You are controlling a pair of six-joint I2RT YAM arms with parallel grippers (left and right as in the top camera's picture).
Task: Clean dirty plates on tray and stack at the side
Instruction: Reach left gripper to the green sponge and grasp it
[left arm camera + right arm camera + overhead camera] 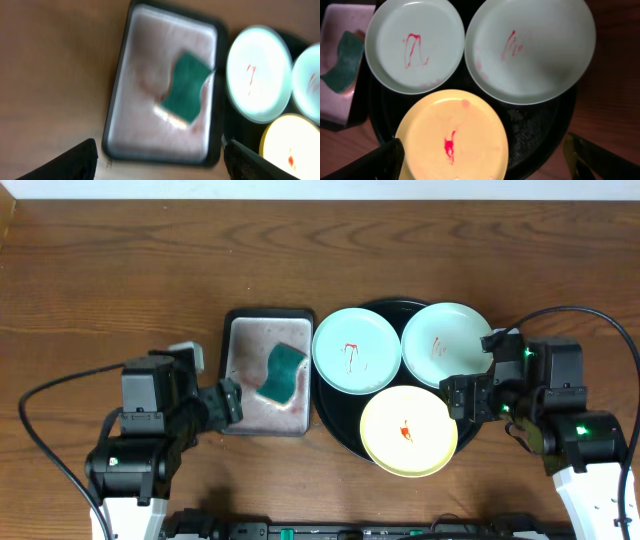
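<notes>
Round black tray (334, 418) sits right of centre on the wooden worktop (120, 270), carrying all three plates. Mint plate (355, 352) is at far left, a second mint plate (445, 343) at far right, and the yellow plate (408, 430) on the near side. Each has a red sauce smear. Rectangular tray (229, 370) lies just left of the round tray, with a green sponge (283, 373) in it. Left pincer (161, 144) is spread wide, holding nothing, at the rectangular tray's left edge. Right pincer (482, 142) is spread wide, holding nothing, above the yellow plate's right side.
</notes>
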